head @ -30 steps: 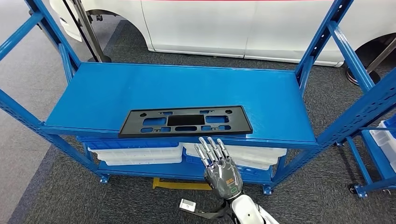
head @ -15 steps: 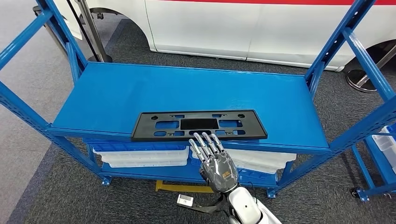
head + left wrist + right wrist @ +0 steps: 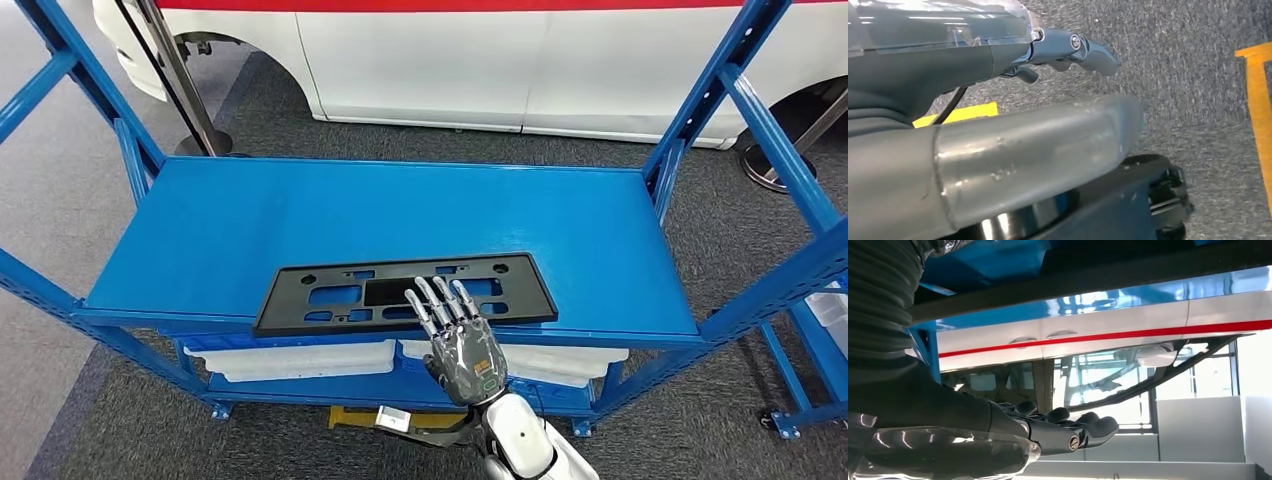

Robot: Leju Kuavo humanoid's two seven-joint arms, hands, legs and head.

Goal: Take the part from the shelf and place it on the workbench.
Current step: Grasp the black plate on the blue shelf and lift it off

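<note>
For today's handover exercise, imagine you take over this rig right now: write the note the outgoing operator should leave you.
Right hand: open, fingers straight, over the front edge of the black part, holding nothing.
Left hand: hanging by the floor, holding nothing.
The part lies flat near the front edge of the blue shelf.
Done: the reach only.
Left: grip the part, lift it off, carry it to the workbench.

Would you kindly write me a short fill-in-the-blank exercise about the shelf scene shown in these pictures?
1. The black part lies flat on the ____ shelf.
2. The hand reaching over the part's front edge is the robot's ____ hand.
3. That hand's fingers are spread, and it holds ____.
4. Behind the shelf stands a white vehicle with a ____ stripe.

Missing words: blue; right; nothing; red
</note>
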